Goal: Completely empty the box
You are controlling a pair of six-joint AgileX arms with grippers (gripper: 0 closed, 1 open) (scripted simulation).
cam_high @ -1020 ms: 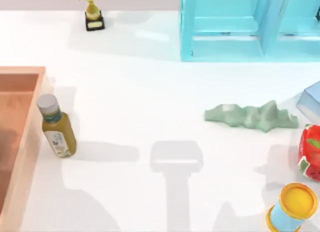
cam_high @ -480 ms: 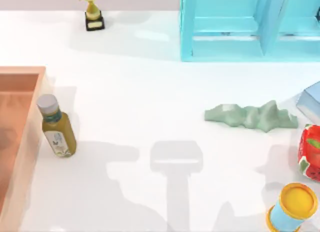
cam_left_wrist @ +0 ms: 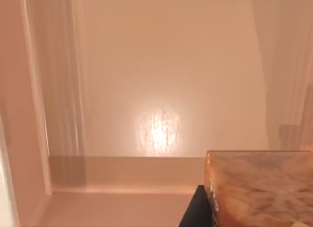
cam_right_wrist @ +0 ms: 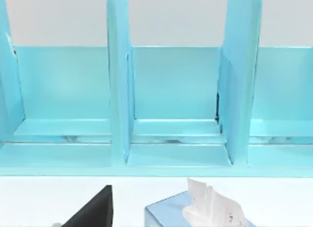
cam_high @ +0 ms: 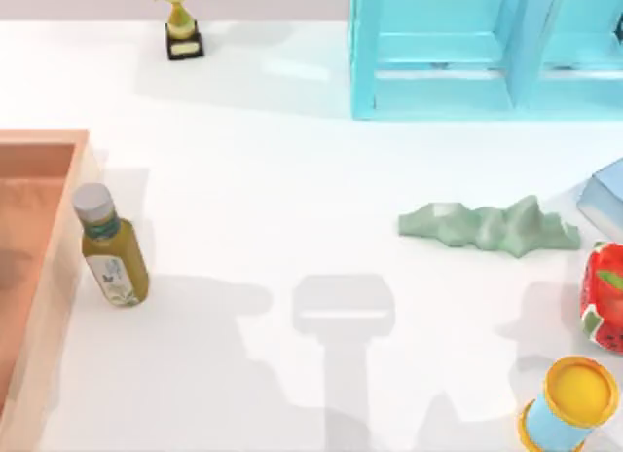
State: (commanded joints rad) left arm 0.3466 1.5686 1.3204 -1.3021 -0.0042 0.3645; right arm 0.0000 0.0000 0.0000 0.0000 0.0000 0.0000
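1 bottle unmoved by box, shadows shifted; L gripper state can't tell.

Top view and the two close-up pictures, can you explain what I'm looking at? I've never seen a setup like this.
This is a simulated robot with two arms at a table, each ending in a two-finger gripper. The top view looks down on the white table. On it are a wooden box at the left edge, a bottle just outside it, a trophy, a blue shelf, a green lump, a tissue box, a red item and a yellow-lidded can.

The other two pictures come from cameras on the wrists. The left gripper is inside the box, beside a marbled brown block. I cannot tell whether it holds the block. The right gripper faces the shelf, near the tissue box.
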